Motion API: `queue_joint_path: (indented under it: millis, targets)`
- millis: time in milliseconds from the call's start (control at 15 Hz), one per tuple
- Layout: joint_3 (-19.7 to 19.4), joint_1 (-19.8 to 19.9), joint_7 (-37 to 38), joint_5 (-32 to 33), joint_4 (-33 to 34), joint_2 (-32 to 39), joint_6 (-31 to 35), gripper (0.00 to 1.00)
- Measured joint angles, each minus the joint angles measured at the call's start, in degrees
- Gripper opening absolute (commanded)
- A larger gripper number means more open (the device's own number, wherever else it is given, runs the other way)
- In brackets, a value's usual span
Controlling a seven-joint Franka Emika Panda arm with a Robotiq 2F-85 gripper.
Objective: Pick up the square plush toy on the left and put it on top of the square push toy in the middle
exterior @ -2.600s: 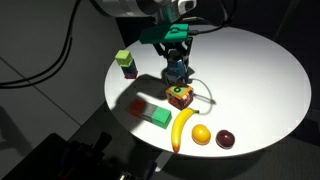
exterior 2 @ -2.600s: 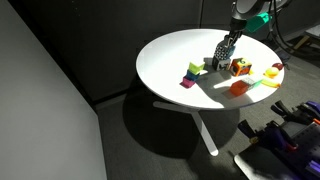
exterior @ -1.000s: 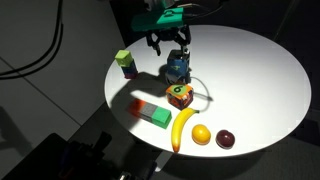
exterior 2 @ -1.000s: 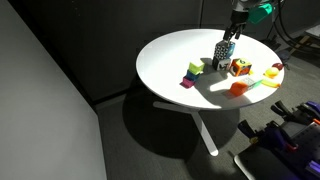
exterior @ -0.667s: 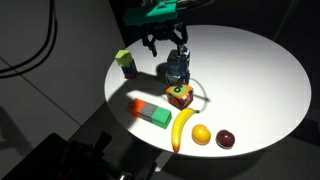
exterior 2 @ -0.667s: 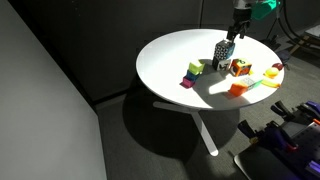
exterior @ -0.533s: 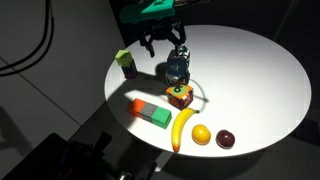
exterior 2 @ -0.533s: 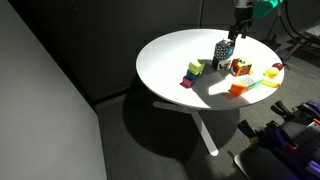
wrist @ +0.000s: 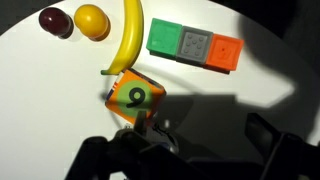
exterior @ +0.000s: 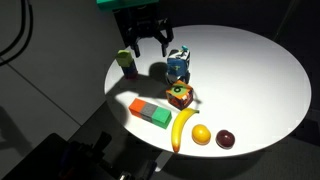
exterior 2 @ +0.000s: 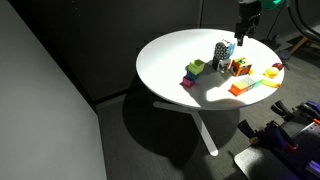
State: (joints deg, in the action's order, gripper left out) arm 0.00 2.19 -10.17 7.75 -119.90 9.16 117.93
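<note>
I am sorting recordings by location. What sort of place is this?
Probably a lab or test room, not a home: a round white table holding only toy blocks and fruit, a dark partition wall, and a loose cable hanging nearby.

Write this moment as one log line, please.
pincer: open, empty, above table | blue plush toy: free, beside numbered cube | banana: lying flat
</note>
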Motion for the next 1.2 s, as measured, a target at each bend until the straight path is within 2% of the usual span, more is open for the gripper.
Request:
queue_joint_path:
  millis: [667, 1200]
  targets:
    - [1.1, -1.1, -3.9, -2.7, -2.0, -7.3, -9.8, 1.0]
    - [1.3, -2.4, -4.8, -4.3, -4.4, -12.4, -10.8, 1.0]
